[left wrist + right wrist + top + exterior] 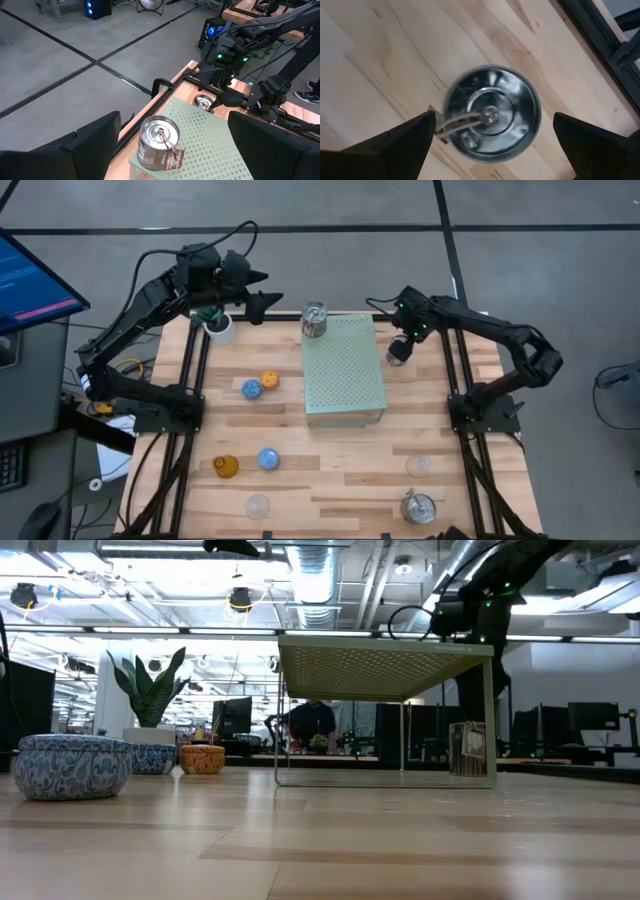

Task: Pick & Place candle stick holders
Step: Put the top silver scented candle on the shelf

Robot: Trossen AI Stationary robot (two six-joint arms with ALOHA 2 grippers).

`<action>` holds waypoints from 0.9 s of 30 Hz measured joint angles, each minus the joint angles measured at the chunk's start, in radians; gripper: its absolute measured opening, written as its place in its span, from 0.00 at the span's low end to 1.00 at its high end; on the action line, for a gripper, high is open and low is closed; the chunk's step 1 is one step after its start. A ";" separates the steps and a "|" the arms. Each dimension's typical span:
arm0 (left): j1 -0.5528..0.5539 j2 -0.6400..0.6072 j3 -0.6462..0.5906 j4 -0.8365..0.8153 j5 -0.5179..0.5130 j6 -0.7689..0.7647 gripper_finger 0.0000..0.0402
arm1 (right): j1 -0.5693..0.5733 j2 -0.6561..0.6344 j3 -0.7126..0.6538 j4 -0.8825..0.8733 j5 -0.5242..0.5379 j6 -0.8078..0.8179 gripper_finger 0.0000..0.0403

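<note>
My right gripper [401, 340] is open above a silver cup [397, 354] that stands on the table by the right side of the pale-green block [345, 370]. In the right wrist view its fingers stand on either side of the cup [491, 114] without touching it. My left gripper [262, 288] is open and empty past the table's far left corner, beside the plant. Its wrist view looks toward a second silver cup [158, 142] that stands on the block's far left corner [315, 320].
On the table stand a blue [251, 389] and an orange holder [270, 380], an amber one [226, 467], another blue one [268, 458], two clear glass ones [258, 505] [419, 466] and a third silver cup [418, 507]. A plant in a white pot [220, 328] stands at the far left.
</note>
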 joint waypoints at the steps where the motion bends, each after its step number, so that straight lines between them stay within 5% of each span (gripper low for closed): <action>1: 0.000 0.000 0.000 0.000 0.000 -0.001 0.92 | -0.004 0.005 0.000 0.001 0.000 -0.004 0.98; 17: 0.000 0.000 0.000 0.000 0.000 -0.015 0.92 | -0.025 0.081 0.004 0.017 -0.075 -0.071 0.98; 27: 0.002 0.000 0.000 0.000 0.000 -0.015 0.92 | -0.054 -0.021 0.085 -0.023 -0.141 -0.077 0.98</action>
